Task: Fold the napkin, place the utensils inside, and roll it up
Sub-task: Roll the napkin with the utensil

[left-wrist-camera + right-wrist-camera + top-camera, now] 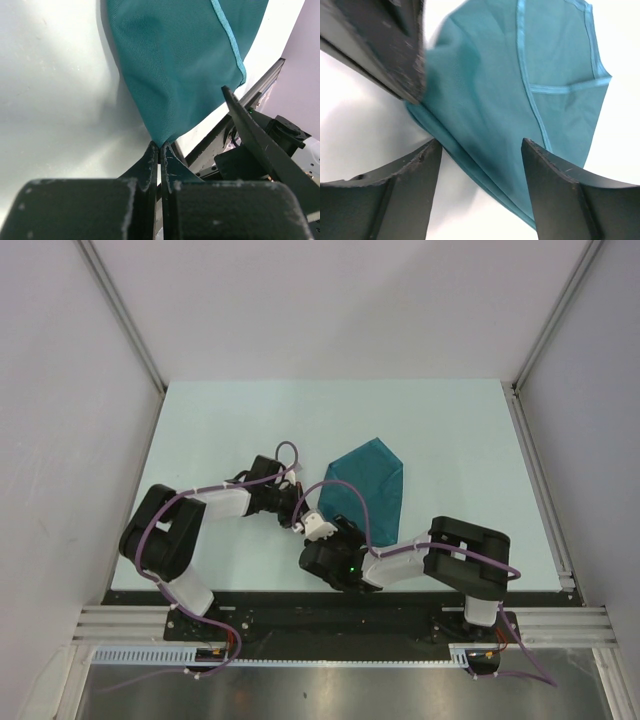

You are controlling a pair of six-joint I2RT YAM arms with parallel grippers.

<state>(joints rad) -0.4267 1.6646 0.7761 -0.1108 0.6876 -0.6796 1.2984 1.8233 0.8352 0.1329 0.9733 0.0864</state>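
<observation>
The teal napkin [368,488] lies partly folded on the white table, its near-left corner lifted. In the left wrist view my left gripper [160,146] is shut on that corner of the napkin [185,65], and the cloth hangs stretched away from the fingertips. My right gripper [480,145] stands open just beside it, its two fingers astride the lower folded edge of the napkin [520,90] without pinching it. From above, the left gripper [296,508] and right gripper [325,523] sit close together at the napkin's near-left side. The utensils are out of view.
The white table [230,420] is walled by grey panels left, right and behind. A metal rail [540,480] runs along its right edge. Both arm bases sit on the black bar at the near edge. One right finger [250,135] shows close to the left gripper.
</observation>
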